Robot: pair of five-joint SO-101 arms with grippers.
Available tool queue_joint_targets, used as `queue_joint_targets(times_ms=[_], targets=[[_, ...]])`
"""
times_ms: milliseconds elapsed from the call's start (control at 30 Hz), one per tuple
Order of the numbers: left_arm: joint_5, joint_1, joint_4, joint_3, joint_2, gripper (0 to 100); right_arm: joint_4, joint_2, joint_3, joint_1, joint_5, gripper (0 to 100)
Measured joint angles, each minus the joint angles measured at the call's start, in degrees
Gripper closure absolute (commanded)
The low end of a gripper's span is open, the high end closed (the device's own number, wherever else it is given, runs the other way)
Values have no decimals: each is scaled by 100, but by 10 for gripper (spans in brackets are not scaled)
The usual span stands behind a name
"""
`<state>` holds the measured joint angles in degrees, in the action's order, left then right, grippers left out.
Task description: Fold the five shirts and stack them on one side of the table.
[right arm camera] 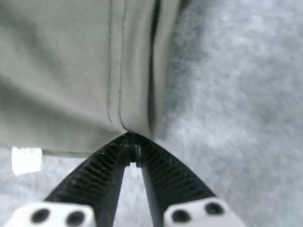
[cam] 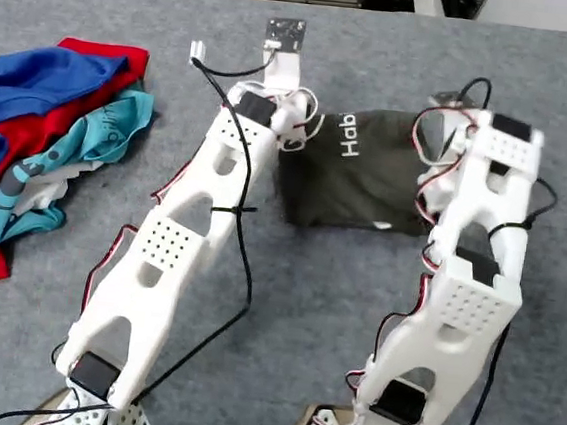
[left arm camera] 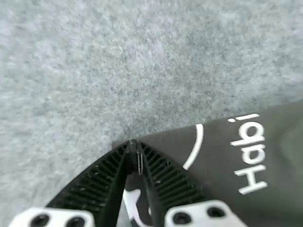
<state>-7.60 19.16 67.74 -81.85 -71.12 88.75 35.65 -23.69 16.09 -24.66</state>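
A dark folded shirt (cam: 357, 174) with white lettering lies in the middle of the grey table. My left gripper (cam: 294, 125) sits at the shirt's far left corner. In the left wrist view the gripper (left arm camera: 133, 145) is shut, its tips pinching the corner of the dark shirt (left arm camera: 236, 165). My right gripper (cam: 440, 127) is at the shirt's near right corner. The right wrist view shows that gripper (right arm camera: 129, 138) shut on a folded hem of the dark shirt (right arm camera: 71, 71). A loose pile of unfolded shirts lies at the left: blue (cam: 35, 83), red (cam: 39, 139) and teal (cam: 90, 139).
Grey felt covers the table (cam: 306, 295). Both white arms stretch from their bases at the near edge toward the shirt. The left arm's wrist camera shows behind the left gripper. Bare felt lies to the right of the right arm.
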Motion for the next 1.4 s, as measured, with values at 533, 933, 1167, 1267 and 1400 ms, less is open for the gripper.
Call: queue_joint_targets(times_ms=[533,933,1167,1267,1400], targets=[[598,633,3244,-1152,756,981,440,1046,-3648,-589,0,994],[149,765,3253,-976,1204,982,-440,2013,-3974,-721,0,994],[35,791,3253,1556,2919,981,-457,2268,-4554,-721,0,994],[53,809,3244,3156,4132,981,-457,2268,-4598,-721,0,994],[114,826,2171,5424,5618,981,-281,2277,-4835,-782,325,994]])
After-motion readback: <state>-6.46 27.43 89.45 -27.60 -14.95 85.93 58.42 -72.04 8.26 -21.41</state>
